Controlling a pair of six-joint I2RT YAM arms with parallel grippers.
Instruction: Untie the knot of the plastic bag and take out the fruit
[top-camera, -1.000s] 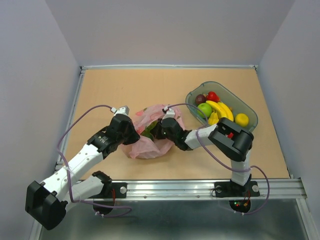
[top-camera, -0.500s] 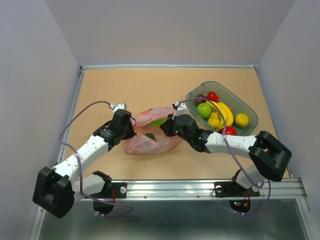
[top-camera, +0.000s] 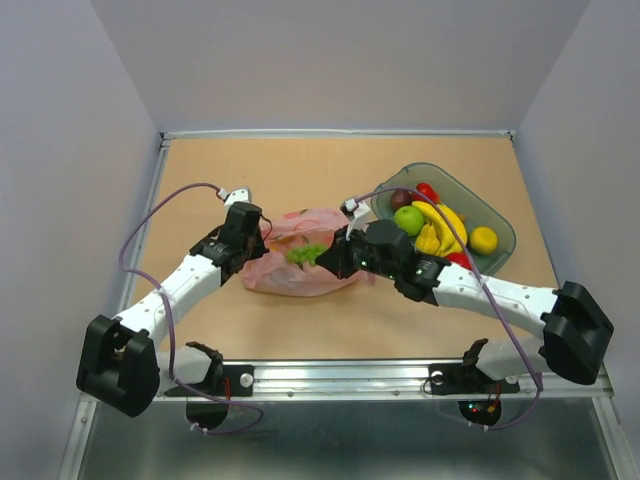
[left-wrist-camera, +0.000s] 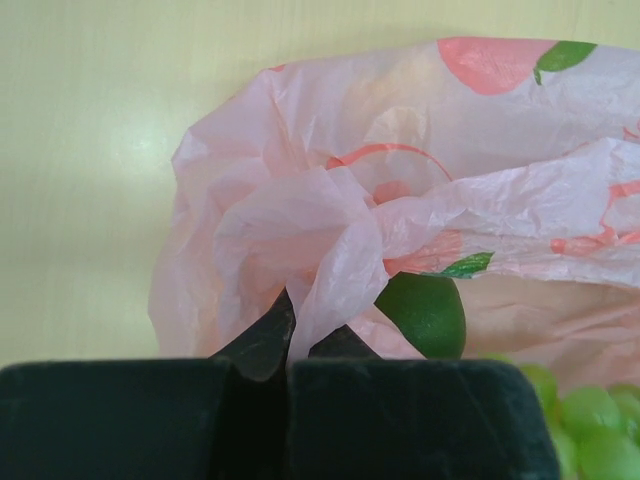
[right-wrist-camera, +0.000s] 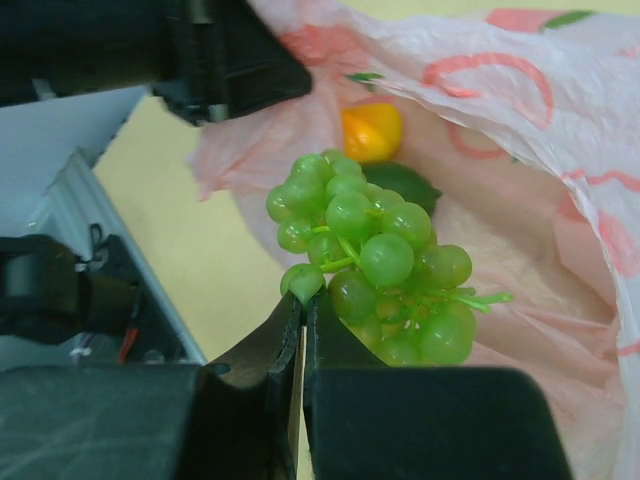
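Observation:
The pink plastic bag (top-camera: 290, 275) lies open on the table between my grippers. My left gripper (top-camera: 256, 243) is shut on a twisted bunch of its thin plastic (left-wrist-camera: 335, 250) at the bag's left edge; I see no tied knot. My right gripper (top-camera: 336, 258) is shut on a bunch of green grapes (top-camera: 305, 253), pinching one grape (right-wrist-camera: 305, 285) of the bunch (right-wrist-camera: 375, 255) just above the bag's mouth. Inside the bag lie a dark green fruit (left-wrist-camera: 422, 310), which also shows in the right wrist view (right-wrist-camera: 405, 185), and a small orange fruit (right-wrist-camera: 372, 130).
A grey tray (top-camera: 450, 172) stands at the back right with a green apple (top-camera: 408, 220), bananas (top-camera: 442, 225), a yellow fruit (top-camera: 483, 239), red fruits (top-camera: 425, 192) and a dark purple one (top-camera: 400, 198). The right arm stretches along the tray's near side.
The left gripper has moved a little farther out. The right gripper has come up out of the bag with the grapes. The bag is pulled wider and flatter.

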